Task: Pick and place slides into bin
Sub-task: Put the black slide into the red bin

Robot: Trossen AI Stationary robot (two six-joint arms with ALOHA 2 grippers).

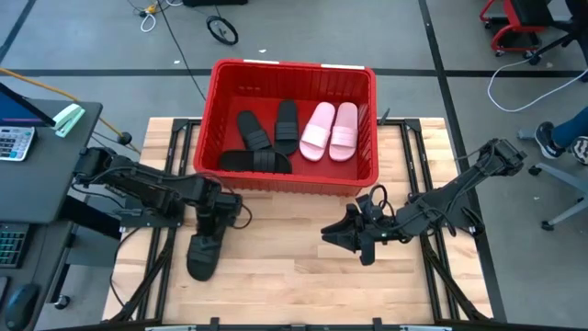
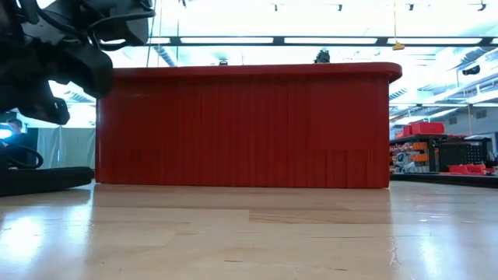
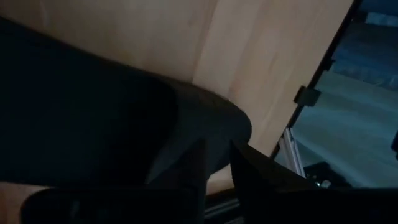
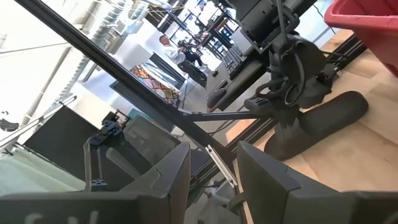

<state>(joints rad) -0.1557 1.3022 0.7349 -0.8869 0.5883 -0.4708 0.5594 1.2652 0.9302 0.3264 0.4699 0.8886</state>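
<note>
One black slide (image 1: pixel 202 257) lies on the wooden table at the near left; it also shows in the low view (image 2: pixel 43 180) and the right wrist view (image 4: pixel 329 118). My left gripper (image 1: pixel 217 221) stands over its far end, fingers down and not gripping it. The red bin (image 1: pixel 292 72) stands at the far middle and holds three black slides (image 1: pixel 262 138) and two pink slides (image 1: pixel 331 131). My right gripper (image 1: pixel 333 236) hovers near the table's middle right, pointing left, open and empty. My left gripper has the black slide's far end (image 3: pixel 217 134) below its two fingers (image 3: pixel 258 177). It comes from above, pointing down. The slide lies flat on the table (image 2: pixel 47 180) and stretches from the gripper toward the near edge.
The bin's tall wall (image 2: pixel 241 128) rises just beyond both grippers. Bare wood (image 1: pixel 294 276) lies between the arms and along the near edge. A desk with a calculator (image 1: pixel 14 142) stands off the table's left side, and cables and chairs lie on the floor beyond.
</note>
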